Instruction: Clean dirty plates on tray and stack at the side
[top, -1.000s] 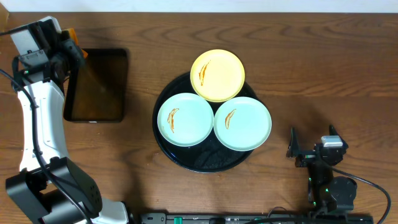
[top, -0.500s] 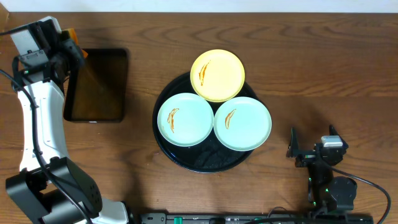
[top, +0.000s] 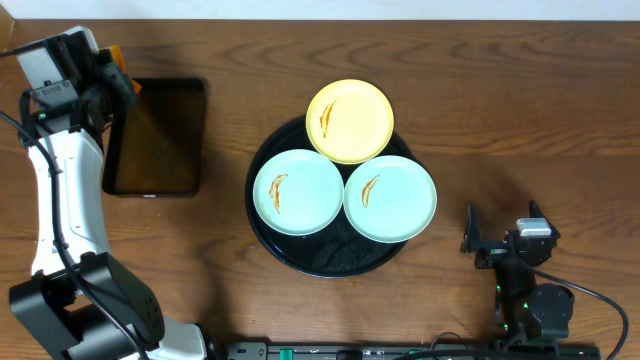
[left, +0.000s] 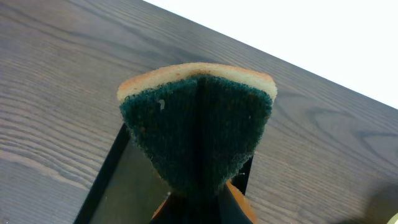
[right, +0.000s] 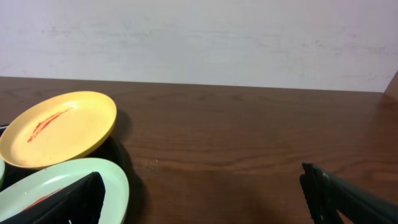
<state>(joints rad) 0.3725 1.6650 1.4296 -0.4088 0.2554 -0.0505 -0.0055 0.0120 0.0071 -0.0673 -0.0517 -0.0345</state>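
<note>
Over the wooden tabletop (top: 520, 110) I see my left end effector (left: 200, 208) clamped on a folded sponge (left: 199, 124); the right end effector (top: 502, 238) gapes empty.

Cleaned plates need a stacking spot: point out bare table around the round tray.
Bare wood between the rectangular tray and the round black tray; more right of it, ahead of the right tool. The tray itself is crowded with three dirty plates.
</note>
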